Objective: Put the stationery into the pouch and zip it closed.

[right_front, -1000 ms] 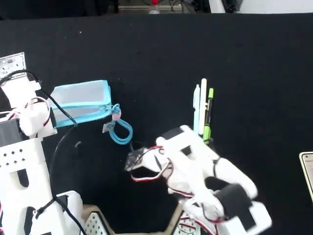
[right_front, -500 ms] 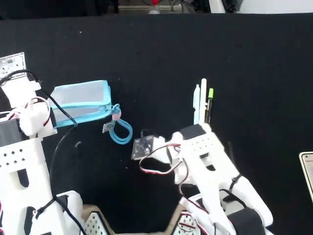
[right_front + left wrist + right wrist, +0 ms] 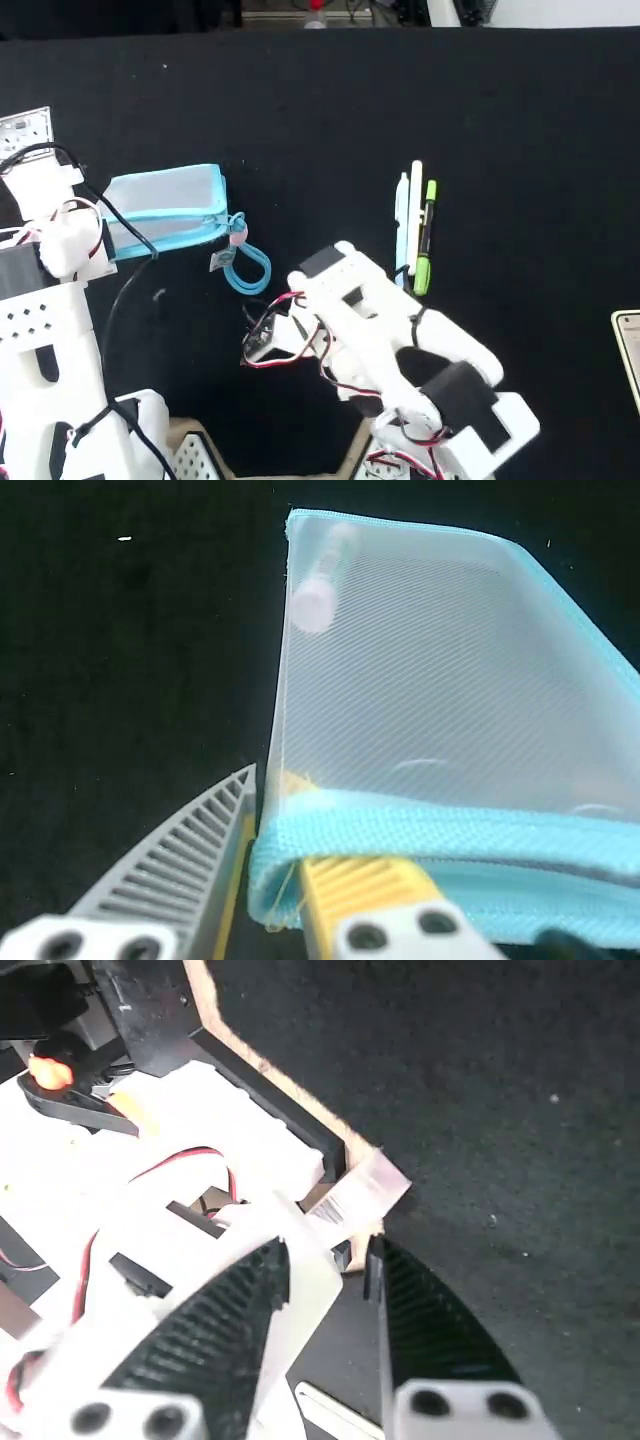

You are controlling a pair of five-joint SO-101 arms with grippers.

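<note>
At the far left, a corner of the pouch [image 3: 430, 680] is pinched by the left pincer [image 3: 270, 780]. A grey finger [image 3: 190, 850] is seen on one side of the blue edge and a yellow finger [image 3: 350, 880] on the other. The pouch is made of see-through mesh with a blue band. It is held up over the left side of the black tabletop [image 3: 320, 110]. A white stick [image 3: 318, 585] can be seen through the mesh, at the end far from the pincer. Whether the zip is shut cannot be told.

Just to the right of the pouch, a blue loop [image 3: 248, 268] is seen. It is joined to the pouch's end by a small pink bit [image 3: 238, 236].

Further right, near the front middle, the right pincer [image 3: 330, 1255] is held over the tabletop. Its fingers are spread a little, and nothing is held between them. White arm parts [image 3: 200, 1120] are seen beyond its tips.

Beyond that arm, three pens [image 3: 415, 225] are laid side by side, touching. One is pale blue, one is white and one is green and black. They are well apart from the pouch.

At the right edge, a phone is cut off from sight.
</note>
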